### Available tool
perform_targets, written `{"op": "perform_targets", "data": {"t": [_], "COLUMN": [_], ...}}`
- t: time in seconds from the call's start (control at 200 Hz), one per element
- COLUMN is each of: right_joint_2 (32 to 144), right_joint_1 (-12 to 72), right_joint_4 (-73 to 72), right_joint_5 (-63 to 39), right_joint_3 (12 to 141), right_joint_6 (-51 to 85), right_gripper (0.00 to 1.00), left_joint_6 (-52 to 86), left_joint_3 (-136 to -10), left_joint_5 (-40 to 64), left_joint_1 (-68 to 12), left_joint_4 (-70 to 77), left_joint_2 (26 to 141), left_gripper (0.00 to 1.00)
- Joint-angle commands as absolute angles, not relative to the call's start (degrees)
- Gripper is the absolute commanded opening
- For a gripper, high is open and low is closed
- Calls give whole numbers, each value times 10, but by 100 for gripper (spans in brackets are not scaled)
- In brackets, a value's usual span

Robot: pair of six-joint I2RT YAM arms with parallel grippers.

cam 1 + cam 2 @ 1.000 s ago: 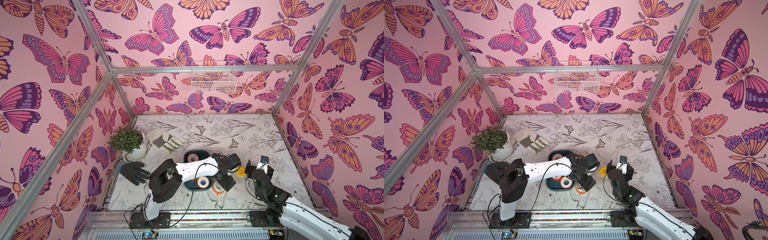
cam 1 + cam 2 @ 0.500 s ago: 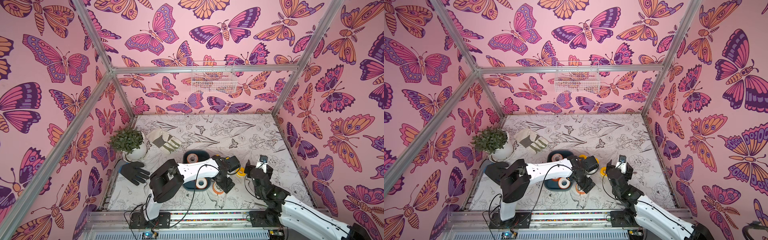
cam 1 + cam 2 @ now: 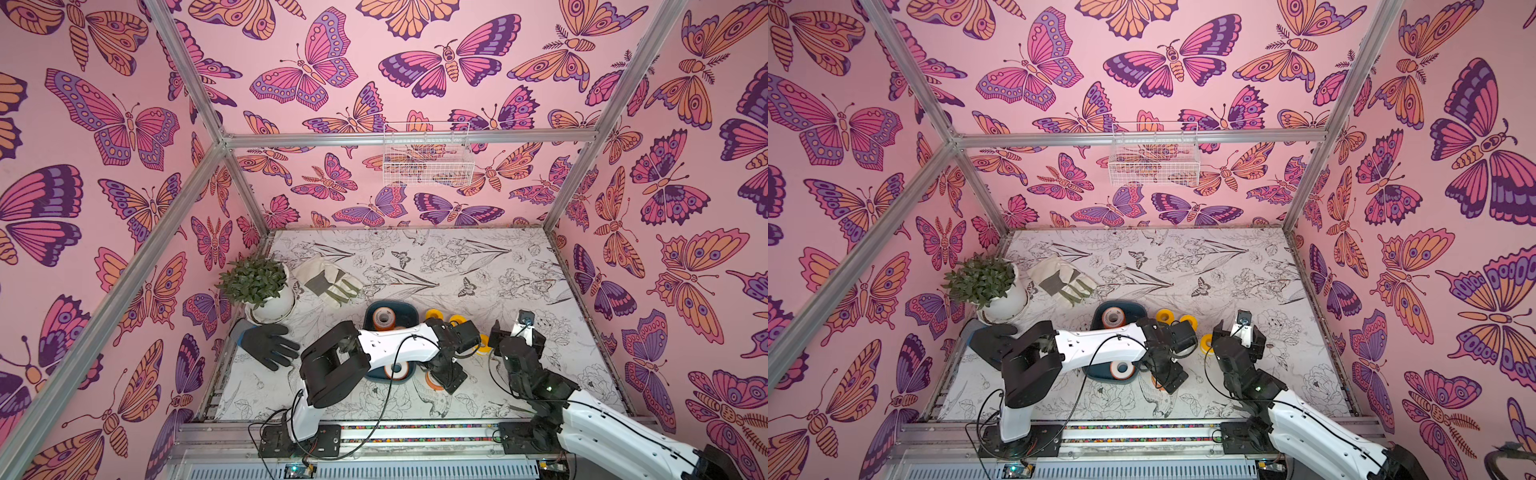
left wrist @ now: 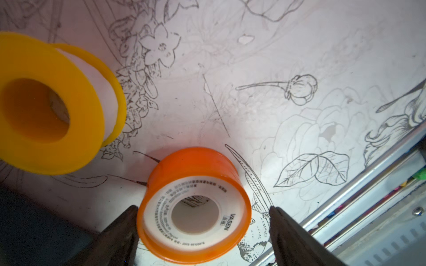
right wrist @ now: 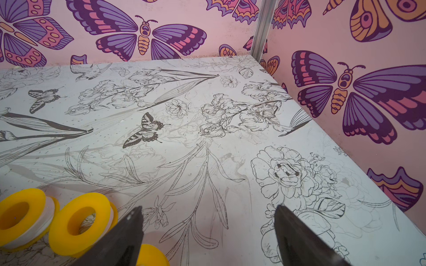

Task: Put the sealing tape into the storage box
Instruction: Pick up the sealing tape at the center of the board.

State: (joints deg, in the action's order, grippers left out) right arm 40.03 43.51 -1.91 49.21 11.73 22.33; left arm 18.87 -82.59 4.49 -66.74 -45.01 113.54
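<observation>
Left hand (image 4: 203,208): jaws wide, straddling an orange spool (image 4: 193,165); 1 finger sits at its rim, the other stands apart from it.
Orange spool: flat, white face up, on the worktop (image 4: 253,69), just beside the storage box (image 3: 409,308) and near the front rail (image 4: 359,191).
Storage box: far spool (image 3: 384,318) and near spool (image 3: 399,369) lie inside; the left arm (image 3: 395,347) crosses its middle.
Yellow spools (image 5: 78,221): 2 side by side on the worktop right of the box; a third yellow spool (image 3: 1206,344) lies just beside the right hand.
Right hand (image 5: 208,207): jaws wide, holding nothing.
Open room: bare worktop runs from the right hand to the back wall (image 5: 184,34) and right wall (image 5: 311,34).
</observation>
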Motion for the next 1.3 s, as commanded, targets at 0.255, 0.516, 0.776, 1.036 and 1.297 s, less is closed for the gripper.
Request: {"op": "perform_targets", "data": {"t": [0.255,0.516,0.776,1.036,1.297], "right_joint_2": [406,411,412,408,408], "right_joint_1": [429,428,428,427,427], "right_joint_4": [-14,-16,-15,-12,-12], "right_joint_5": [490,489,490,490,490], "right_joint_3": [141,142,142,142,142], "right_joint_6": [228,228,228,230,230], "right_gripper": [92,92,92,91,92], "left_joint_6": [212,220,221,232,236], "left_joint_3": [-815,-818,-828,-824,-819], "left_joint_5": [13,1,-5,-3,-19], "left_joint_1": [-684,-687,-690,-691,-690], "left_joint_4": [-462,-462,-461,-462,-470], "left_joint_2": [1168,1174,1141,1080,1017], "left_gripper": [81,71,58,54,53]}}
